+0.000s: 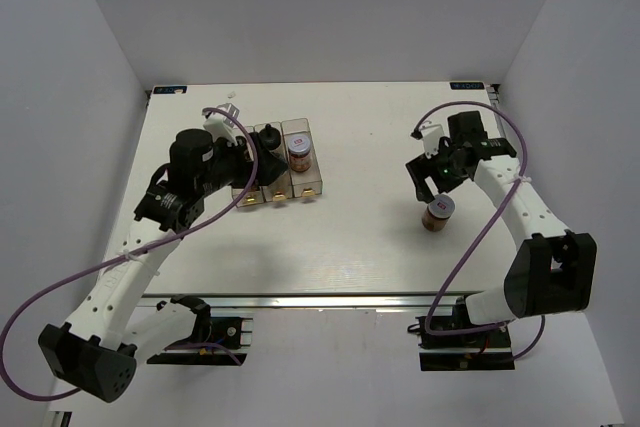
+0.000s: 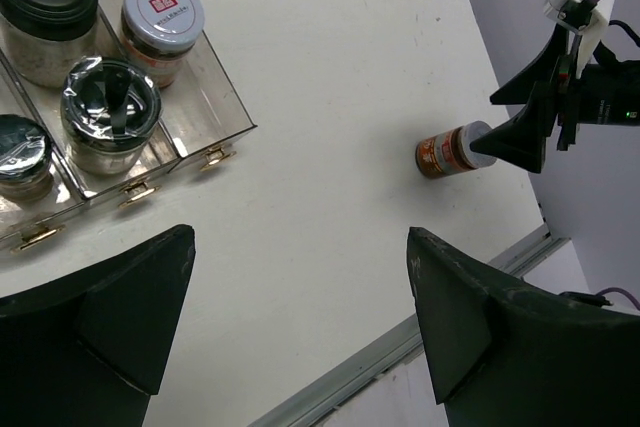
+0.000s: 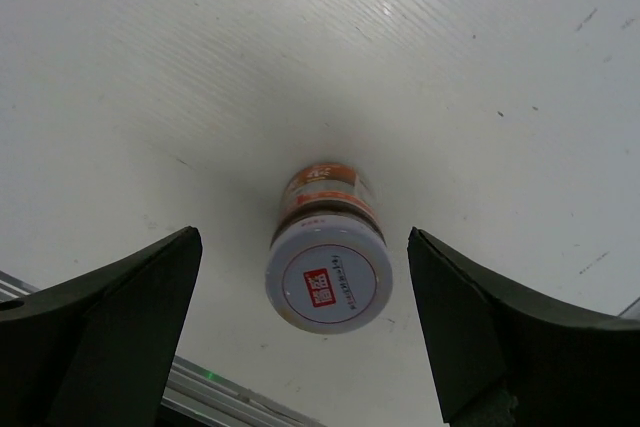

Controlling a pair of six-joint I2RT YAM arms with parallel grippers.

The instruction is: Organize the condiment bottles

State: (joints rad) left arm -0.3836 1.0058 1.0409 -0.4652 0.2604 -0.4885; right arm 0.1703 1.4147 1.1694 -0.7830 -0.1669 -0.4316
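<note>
White table (image 1: 360, 247): lone jar (image 1: 437, 214) beneath wide-open right gripper (image 1: 428, 185), rack (image 2: 222, 112) near wide-open left gripper (image 2: 300, 242).

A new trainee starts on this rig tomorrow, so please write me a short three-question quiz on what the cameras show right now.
1. True or false: the right end effector is shut on the lone jar standing on the table.
2. Seen from the top camera, which compartment of the rack holds the white-lidded jar? A) left B) middle C) right
3. Fill in: the left end effector, hovering by the rack, is ___ and holds nothing.

Key
1. False: its jaws stand open on either side of the jar, without touching it.
2. C
3. open
</note>
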